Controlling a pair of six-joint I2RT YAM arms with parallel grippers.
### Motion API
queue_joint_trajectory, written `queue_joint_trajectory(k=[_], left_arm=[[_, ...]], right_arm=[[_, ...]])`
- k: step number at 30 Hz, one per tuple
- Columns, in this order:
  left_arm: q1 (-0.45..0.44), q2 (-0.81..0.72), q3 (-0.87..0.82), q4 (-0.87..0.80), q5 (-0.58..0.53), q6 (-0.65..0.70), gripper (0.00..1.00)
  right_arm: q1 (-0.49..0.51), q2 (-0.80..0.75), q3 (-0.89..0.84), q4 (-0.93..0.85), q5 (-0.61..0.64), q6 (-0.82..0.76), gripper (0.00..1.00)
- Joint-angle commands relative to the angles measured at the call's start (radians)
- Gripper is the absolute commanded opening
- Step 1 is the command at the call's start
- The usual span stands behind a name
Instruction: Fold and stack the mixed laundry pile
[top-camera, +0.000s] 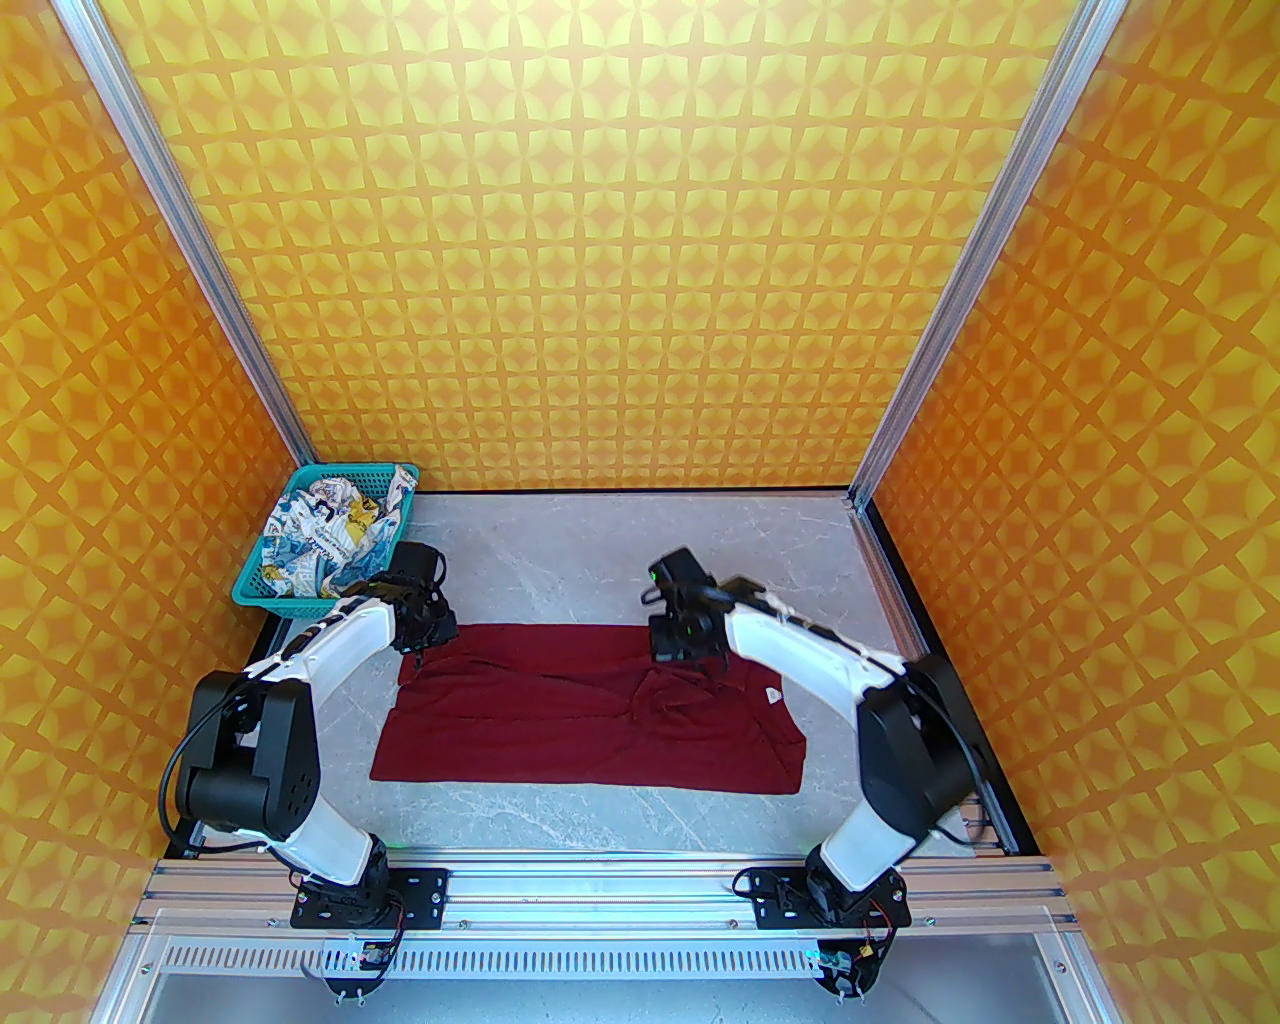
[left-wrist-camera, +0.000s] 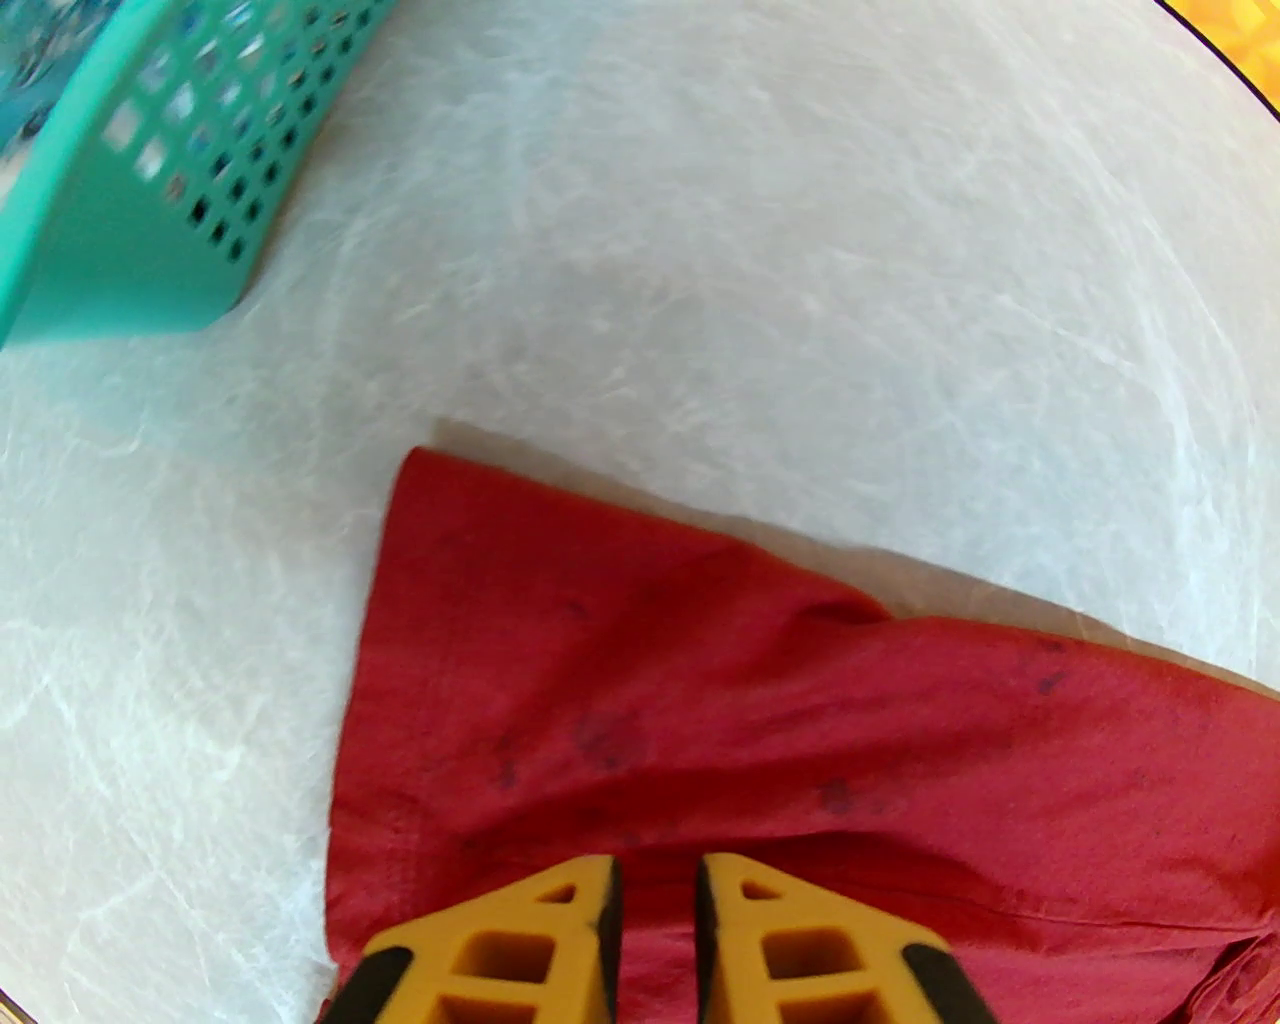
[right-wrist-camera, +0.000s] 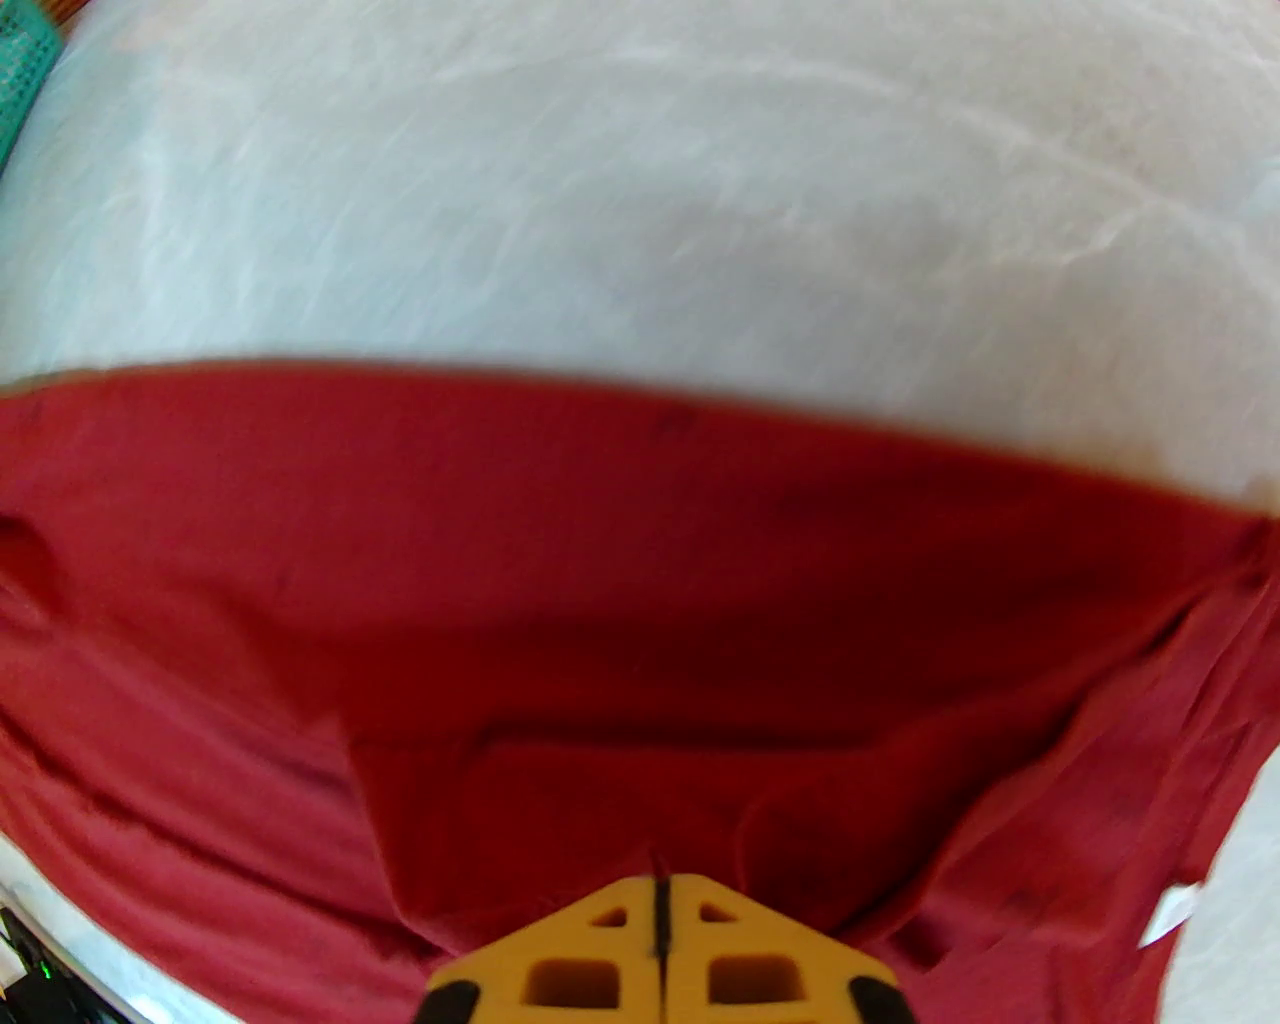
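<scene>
Dark red T-shirt (top-camera: 590, 715) lies mid-table, mostly flat. Its far edge is straight, but creases bunch centre-right under the right gripper (right-wrist-camera: 660, 885). Those jaws are pressed together. The wrist view is blurry, but the folds run up to the tips, so it's prob. nipping a bit of shirt.

Left gripper (left-wrist-camera: 655, 870) sits over the shirt's far-left corner w/ jaws a narrow slit apart; can't tell if cloth is caught in there.

White printed garment (top-camera: 330, 530) is crumpled in the teal basket (top-camera: 250, 590) at the far-left corner, just beyond the left arm.

Risks:
- If only one side really has cloth, a lift drags the shirt skew and the bunching gets worse, not flatter.
- A thin pinch could slip mid-fold and leave a lopsided edge.
- Left wrist is near the basket, so a wide swing may knock it across the table (top-camera: 620, 540).
</scene>
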Motion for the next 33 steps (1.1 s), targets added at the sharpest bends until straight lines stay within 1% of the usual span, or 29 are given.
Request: queue_joint_trajectory(k=[1,4,9,13,14,17,19,20,21,23,24,27,30,33], left_arm=[[0.016,-0.017,-0.028,-0.014,0.018,-0.032,0.19],[0.03,-0.022,-0.047,0.004,0.03,-0.049,0.19],[0.064,-0.031,-0.091,0.045,0.061,-0.081,0.19],[0.073,-0.035,-0.106,0.058,0.066,-0.091,0.19],[0.073,-0.032,-0.108,0.062,0.067,-0.093,0.2],[0.074,-0.034,-0.106,0.059,0.068,-0.091,0.21],[0.075,-0.043,-0.099,0.055,0.07,-0.091,0.21],[0.075,-0.049,-0.093,0.051,0.073,-0.086,0.21],[0.075,-0.056,-0.087,0.045,0.074,-0.081,0.21],[0.075,-0.071,-0.078,0.036,0.074,-0.073,0.21],[0.076,-0.078,-0.075,0.035,0.075,-0.07,0.21],[0.075,-0.092,-0.077,0.035,0.082,-0.065,0.21],[0.075,-0.091,-0.081,0.038,0.092,-0.06,0.22],[0.075,-0.088,-0.084,0.042,0.102,-0.056,0.22]], right_arm=[[0.024,-0.045,-0.11,0.11,-0.025,0.086,0.07],[0.038,-0.089,-0.206,0.185,-0.032,0.13,0.07],[0.071,-0.172,-0.326,0.296,-0.014,0.174,0.03],[0.087,-0.224,-0.408,0.373,-0.018,0.211,0.05],[0.093,-0.234,-0.429,0.392,-0.021,0.22,0.08],[0.097,-0.254,-0.437,0.383,-0.039,0.236,0.34],[0.097,-0.278,-0.38,0.269,0.028,0.223,0.43],[0.093,-0.286,-0.335,0.188,0.081,0.211,0.47],[0.082,-0.286,-0.284,0.11,0.117,0.195,0.48],[0.033,-0.273,-0.2,-0.008,0.136,0.163,0.5],[-0.004,-0.258,-0.165,-0.048,0.124,0.141,0.53],[-0.109,-0.189,-0.073,-0.118,0.1,0.058,0.54],[-0.175,-0.07,0.043,-0.159,0.056,-0.025,0.56],[-0.215,0.058,0.152,-0.189,-0.009,-0.057,0.57]])
